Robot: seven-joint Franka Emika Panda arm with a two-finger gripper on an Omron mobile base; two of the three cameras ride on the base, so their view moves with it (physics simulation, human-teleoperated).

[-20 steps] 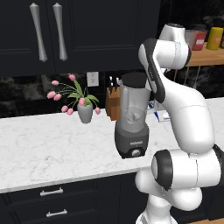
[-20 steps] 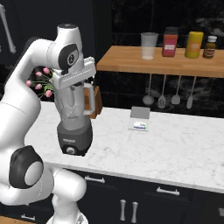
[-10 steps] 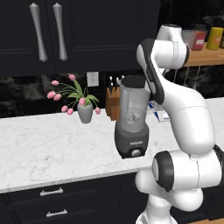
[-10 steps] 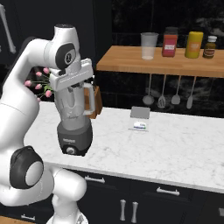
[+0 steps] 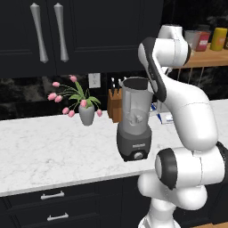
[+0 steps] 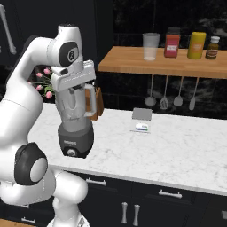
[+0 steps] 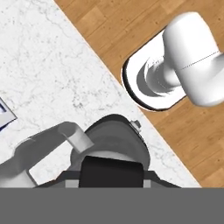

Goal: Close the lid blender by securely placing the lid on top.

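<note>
**Item: lid** [image 5: 135, 82]. Flat dark disc, seen as a dark ring at the mouth of the blender jar in the left base view. It looks level with the rim (whether fully seated cannot be told).

**Item: blender** [image 5: 133, 129]. Translucent grey jar on a dark base, knob to the front, upright on the tabletop [image 5: 53, 142] near its front edge. Same place as a second ago.

**Item: claw** [image 6: 74, 88]. Directly over the jar mouth, pointing down, the white hand body just above the rim. Jaws well apart. They have eased apart only a trace over the last second, and the arm has hardly shifted. Whether they pinch the lid or merely press on it cannot be told.

**Reading.** The placing appears made and the letting-go just begun. The lid's seating is unconfirmed.

**Surroundings.** Flower vase [image 5: 87, 115] with pink tulips and knife block [image 5: 115, 104] stand behind the blender, apart from it. Wooden shelf [image 6: 155, 66] with jars is on the wall to the right.
</note>
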